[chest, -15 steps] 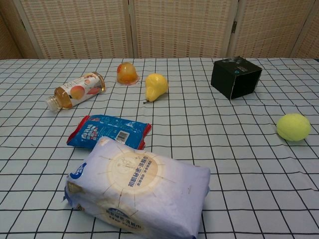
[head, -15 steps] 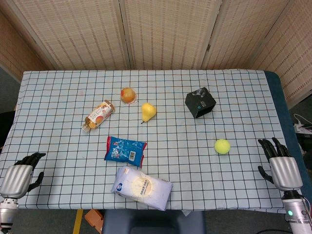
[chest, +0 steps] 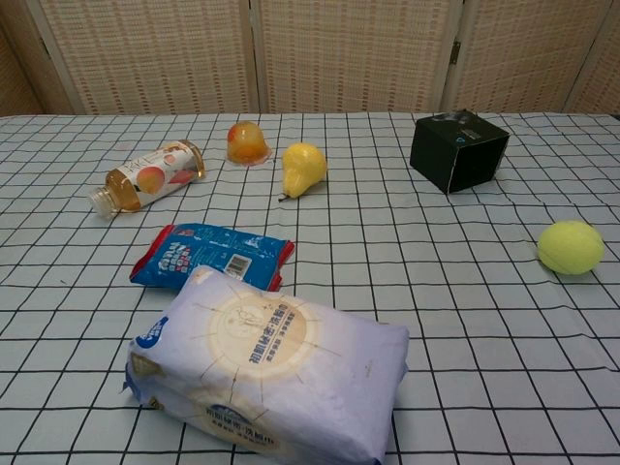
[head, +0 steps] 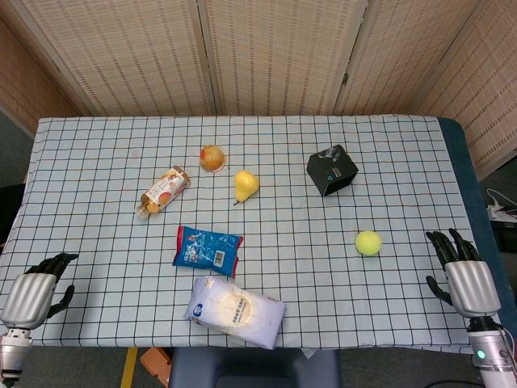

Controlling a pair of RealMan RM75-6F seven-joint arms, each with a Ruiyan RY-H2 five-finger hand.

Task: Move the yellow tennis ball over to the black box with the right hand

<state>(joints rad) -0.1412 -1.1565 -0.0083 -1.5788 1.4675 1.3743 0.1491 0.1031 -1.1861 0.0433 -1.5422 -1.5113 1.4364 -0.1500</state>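
Note:
The yellow tennis ball (head: pixel 368 242) (chest: pixel 571 247) lies on the checked cloth, right of centre. The black box (head: pixel 332 170) (chest: pixel 458 149) stands further back, apart from the ball. My right hand (head: pixel 463 275) hovers at the table's right front edge, well to the right of the ball, fingers apart and holding nothing. My left hand (head: pixel 34 287) is at the left front corner, fingers loosely curled and empty. Neither hand shows in the chest view.
A pear (head: pixel 245 185), an orange jelly cup (head: pixel 212 158) and a lying drink bottle (head: pixel 163 191) sit mid-table. A blue snack packet (head: pixel 208 249) and a white wipes pack (head: pixel 235 310) lie near the front. Woven screens stand behind the table (head: pixel 404 137).
My right hand has not moved in the head view. The ball, the box and my left hand stay where they were.

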